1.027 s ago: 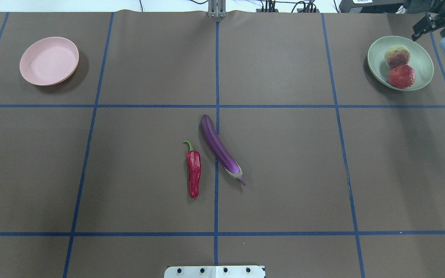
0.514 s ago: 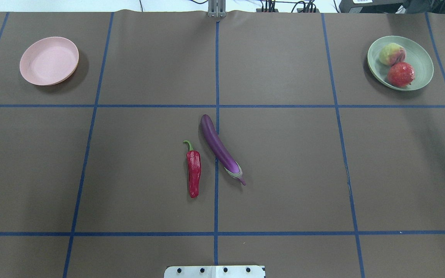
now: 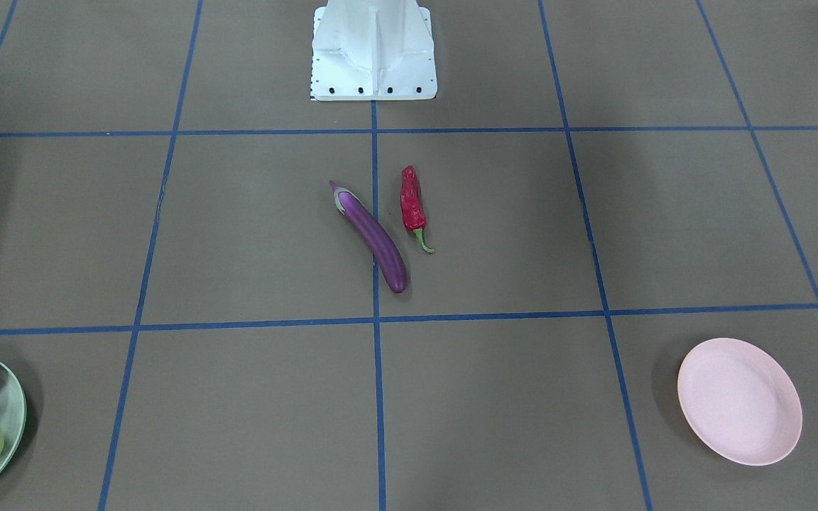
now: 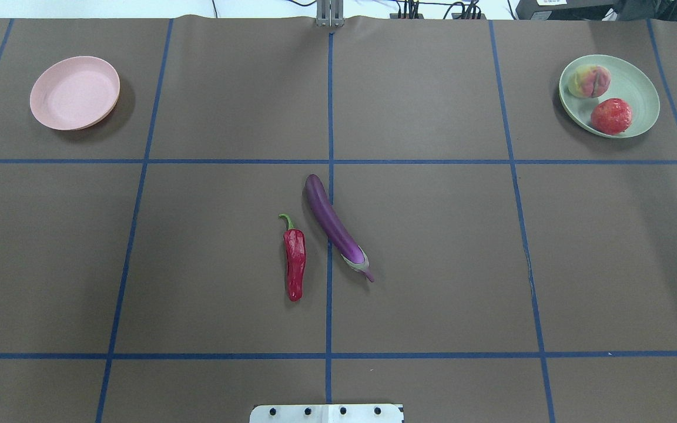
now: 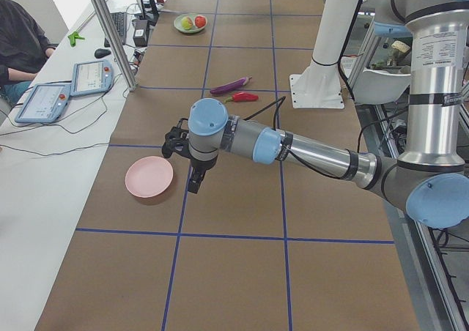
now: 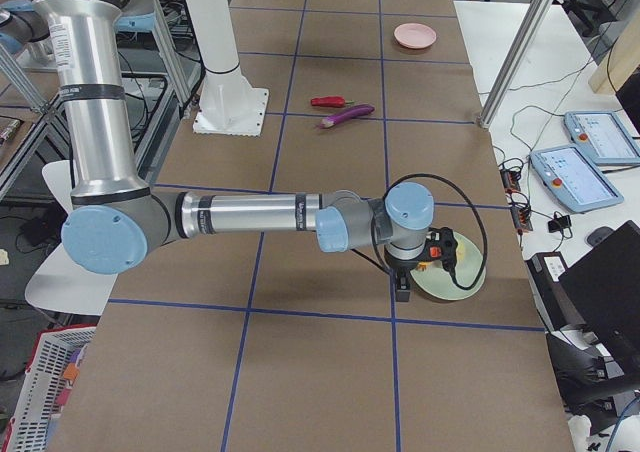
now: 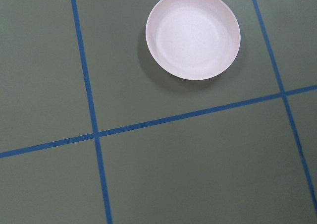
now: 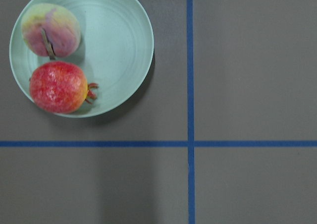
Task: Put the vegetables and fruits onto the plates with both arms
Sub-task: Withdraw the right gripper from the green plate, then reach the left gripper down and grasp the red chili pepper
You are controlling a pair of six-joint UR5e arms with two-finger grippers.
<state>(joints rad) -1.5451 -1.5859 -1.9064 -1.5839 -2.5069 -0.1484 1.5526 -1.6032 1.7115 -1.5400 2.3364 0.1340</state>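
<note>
Counter (image 4: 432, 264), as we find it:
- Chili (image 4: 295, 264) and eggplant (image 4: 332, 226): side by side mid-counter, not touching, on neither plate.
- Pink plate (image 4: 74, 92): far left corner; left claw (image 5: 193, 184) high above the table.
- Green plate (image 4: 638, 88): far right corner, holding peach (image 4: 590, 81) and pomegranate (image 4: 611, 116); right claw (image 6: 402, 290) well above the table.
- Both claws are open and empty.

A robotics lab — a tabletop (image 4: 432, 247) gridded in blue tape (image 4: 328, 329), teach pendants (image 5: 89, 77) alongside, aluminium posts (image 5: 110, 31), an operator (image 5: 18, 45) seated nearby.
</note>
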